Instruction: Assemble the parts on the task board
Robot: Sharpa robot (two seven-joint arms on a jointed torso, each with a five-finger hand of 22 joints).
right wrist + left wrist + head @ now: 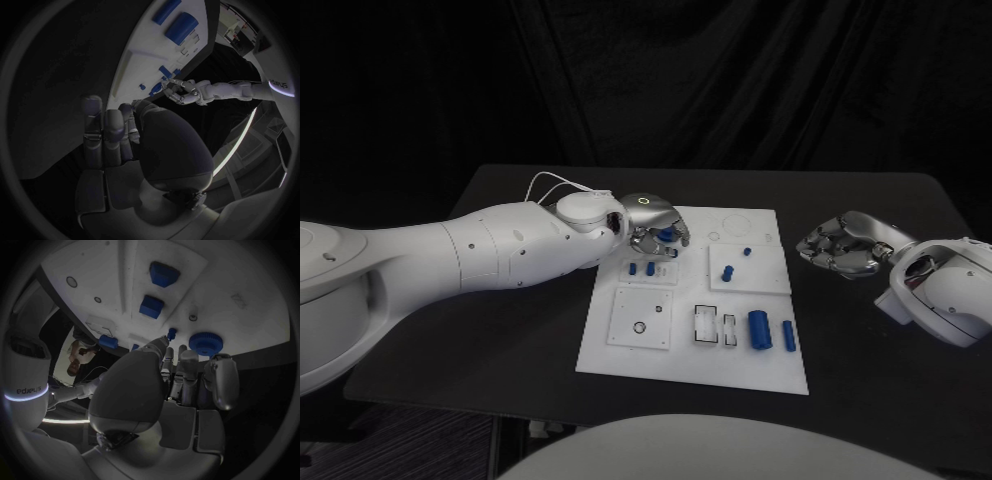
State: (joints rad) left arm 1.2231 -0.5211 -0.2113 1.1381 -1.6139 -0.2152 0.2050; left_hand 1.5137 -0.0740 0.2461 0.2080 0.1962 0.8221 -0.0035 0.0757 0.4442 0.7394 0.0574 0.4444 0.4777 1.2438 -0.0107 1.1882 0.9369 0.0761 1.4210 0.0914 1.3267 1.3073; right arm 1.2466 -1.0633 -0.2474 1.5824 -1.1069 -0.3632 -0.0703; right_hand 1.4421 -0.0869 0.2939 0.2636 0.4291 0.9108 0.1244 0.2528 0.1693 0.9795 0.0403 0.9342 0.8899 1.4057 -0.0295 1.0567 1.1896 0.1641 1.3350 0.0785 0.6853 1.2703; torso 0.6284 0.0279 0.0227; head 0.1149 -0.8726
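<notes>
Left hand (653, 226) hangs over the far-left part of the task board (653, 352), fingertips (164, 343) open around a small blue peg (668, 235). The left wrist view shows the peg's long axis pointing down at the board. Directly beneath and slightly nearer lie two short blue pegs (643, 268) on the board; a round blue knob (205, 342) shows beside the fingers.

Right hand (845, 244) idles off the board's right edge, over the counter (473, 330), fingers curled inward, holding nothing.

Left hand is clearly nearer the work. The move likely turns on closing the fingertips on the peg.
</notes>
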